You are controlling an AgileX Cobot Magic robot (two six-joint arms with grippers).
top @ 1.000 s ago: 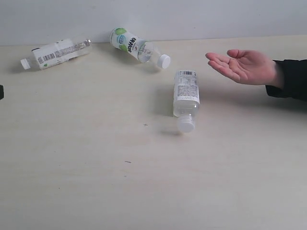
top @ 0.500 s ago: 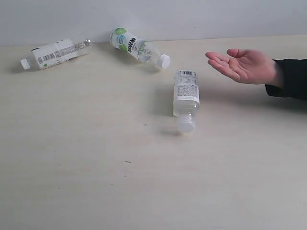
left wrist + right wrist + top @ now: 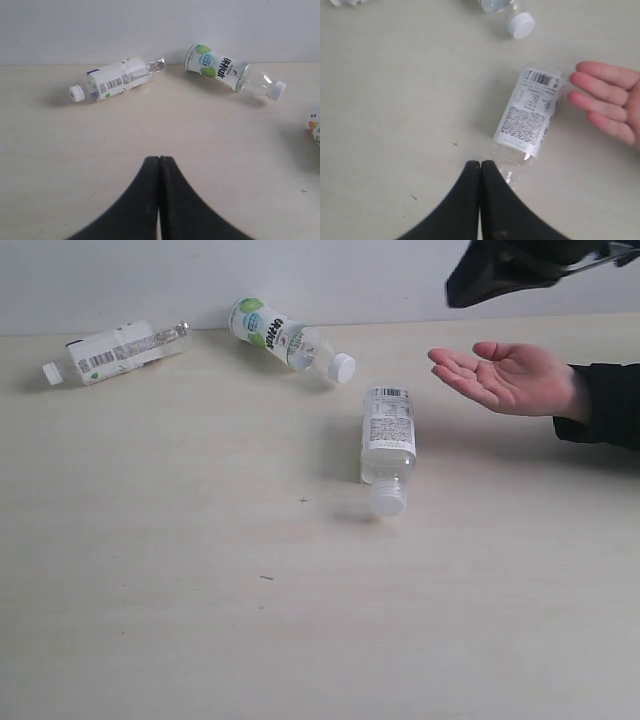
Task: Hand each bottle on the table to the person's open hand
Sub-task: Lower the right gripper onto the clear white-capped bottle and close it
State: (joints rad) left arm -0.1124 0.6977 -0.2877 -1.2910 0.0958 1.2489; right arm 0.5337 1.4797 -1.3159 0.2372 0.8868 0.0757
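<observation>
Three white-capped bottles lie on their sides on the table. The white-barcode bottle is at the far left and the green-white one at the back. The white-label bottle lies in the middle, its base close to the person's open hand, held palm up at the right. The pink-red bottle is out of view. My right gripper is shut and empty, high above the white-label bottle and hiding its cap. My left gripper is shut and empty, well short of the white-barcode bottle.
The dark body of my right arm hangs above the hand at the exterior view's top right. A pale wall runs along the table's far edge behind the bottles. The person's black sleeve rests at the right edge.
My right arm has come into the exterior view at the top right, above the hand. A dark bit at the left edge has gone. Bottles and hand have not moved.
</observation>
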